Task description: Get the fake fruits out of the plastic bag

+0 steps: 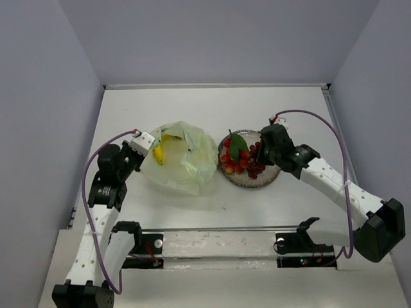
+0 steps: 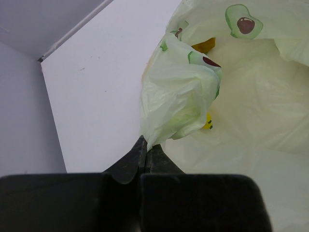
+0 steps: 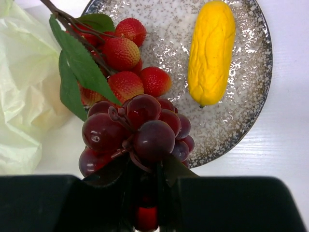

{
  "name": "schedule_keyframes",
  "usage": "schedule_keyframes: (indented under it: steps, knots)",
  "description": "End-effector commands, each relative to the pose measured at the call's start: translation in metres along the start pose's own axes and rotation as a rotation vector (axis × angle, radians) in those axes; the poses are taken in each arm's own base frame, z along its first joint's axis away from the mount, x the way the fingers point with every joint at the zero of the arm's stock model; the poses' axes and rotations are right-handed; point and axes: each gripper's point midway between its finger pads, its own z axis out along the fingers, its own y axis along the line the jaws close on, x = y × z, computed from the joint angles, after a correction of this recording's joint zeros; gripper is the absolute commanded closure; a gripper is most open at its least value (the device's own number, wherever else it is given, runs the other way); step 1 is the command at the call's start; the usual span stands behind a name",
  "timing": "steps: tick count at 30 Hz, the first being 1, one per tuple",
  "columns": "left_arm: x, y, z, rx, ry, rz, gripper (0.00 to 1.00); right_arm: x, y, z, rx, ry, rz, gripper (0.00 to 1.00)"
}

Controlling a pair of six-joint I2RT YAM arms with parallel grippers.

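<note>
Mounting rail [image 1: 218, 244] at the near edge, arms rising from it. Far left: left gripper [image 1: 146, 142] [image 2: 146, 146] is fully closed, its fingertips pinching a gathered fold of the plastic bag [image 1: 186, 160] [image 2: 178, 96] at the bag's left edge. The fold stands up straight out of the tips in the left wrist view. The bag lies crumpled on the white table [image 1: 212, 109], just right of that gripper, pale yellow-green with avocado prints [image 2: 244, 21]. One yellow fruit [image 1: 158, 153] shows inside through the bag's open top, close to the pinching fingers; only a sliver of it [image 2: 207, 122] shows in the wrist view. Right of the bag, nearly touching it, is the speckled plate [image 1: 270, 176] [image 3: 251, 72]. On the plate: red fruits [image 1: 230, 160] [image 3: 123, 53] on a stem with green leaves [image 1: 236, 146] [image 3: 82, 67], then a yellow oblong fruit [image 3: 211, 50] lying alone on the plate's far side in the right wrist view. The grape bunch [image 1: 255, 163] [image 3: 140, 130] sits at the plate's rim against the red fruits, its near end between the fingers. Right gripper [image 1: 266, 149] [image 3: 145, 169] is nearly closed, jaws a narrow gap apart and clamped on the bunch's near end. Cannot tell whether the bunch rests on the plate or hangs just above.
</note>
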Motion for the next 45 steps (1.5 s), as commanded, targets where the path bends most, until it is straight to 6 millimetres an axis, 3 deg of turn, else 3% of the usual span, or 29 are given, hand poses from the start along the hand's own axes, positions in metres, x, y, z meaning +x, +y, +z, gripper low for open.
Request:
schedule_keyframes:
  steps: [1,3,4,5,10,15,19,23,29,33,34,35,36,38,39,40,43,44,45]
  knots:
    - [-0.012,0.006,0.001,-0.020,-0.047,0.019,1.00,-0.022,0.005,0.014,0.002,-0.072,0.002,0.95]
    - [-0.012,0.006,0.001,-0.019,-0.049,0.021,1.00,-0.023,0.003,0.019,0.028,-0.074,-0.004,0.74]
    - [-0.012,0.006,0.001,-0.019,-0.049,0.021,1.00,-0.025,0.002,0.022,0.038,-0.076,-0.019,0.57]
    - [-0.013,0.006,0.001,-0.018,-0.050,0.021,1.00,-0.027,0.001,0.024,0.050,-0.080,-0.027,0.45]
    - [-0.015,0.007,0.000,-0.017,-0.057,0.035,1.00,-0.058,0.006,0.039,0.102,-0.115,-0.104,0.18]
    - [-0.016,0.007,-0.002,-0.020,-0.062,0.049,1.00,-0.095,0.036,0.040,0.042,-0.138,-0.205,0.17]
    - [-0.017,0.006,-0.003,-0.017,-0.071,0.055,1.00,-0.131,0.063,0.026,-0.029,-0.154,-0.314,0.18]
    - [-0.018,0.005,-0.004,-0.015,-0.077,0.055,1.00,-0.138,0.097,0.005,-0.160,-0.149,-0.379,0.21]
    - [-0.015,0.003,-0.004,-0.011,-0.077,0.049,1.00,-0.149,0.116,-0.016,-0.261,-0.194,-0.282,0.24]
    - [-0.016,0.003,-0.006,-0.011,-0.080,0.050,1.00,-0.131,0.165,-0.039,-0.445,-0.189,-0.442,0.36]
    - [-0.016,0.003,-0.006,-0.012,-0.079,0.049,1.00,-0.128,0.183,-0.049,-0.491,-0.218,-0.491,0.36]
    - [-0.016,0.003,-0.007,-0.013,-0.077,0.047,1.00,-0.106,0.216,-0.070,-0.588,-0.220,-0.563,0.36]
    - [-0.016,0.003,-0.007,-0.013,-0.077,0.045,1.00,-0.098,0.235,-0.083,-0.666,-0.223,-0.603,0.36]
    - [-0.016,0.003,-0.008,-0.016,-0.080,0.040,1.00,-0.092,0.277,-0.107,-0.821,-0.258,-0.608,0.37]
    - [-0.016,0.003,-0.008,-0.018,-0.079,0.028,1.00,-0.075,0.297,-0.120,-0.911,-0.222,-0.586,0.39]
    - [-0.016,0.003,-0.008,-0.022,-0.077,0.020,1.00,-0.068,0.309,-0.121,-0.941,-0.206,-0.565,0.40]
    - [-0.016,0.007,-0.008,-0.047,-0.072,-0.026,1.00,-0.034,0.339,-0.093,-0.929,-0.102,-0.497,0.42]
    - [-0.015,0.007,-0.007,-0.054,-0.068,-0.053,1.00,-0.015,0.347,-0.073,-0.887,-0.058,-0.479,0.44]
    - [-0.014,0.006,-0.006,-0.052,-0.064,-0.064,1.00,-0.009,0.349,-0.060,-0.861,-0.039,-0.467,0.45]
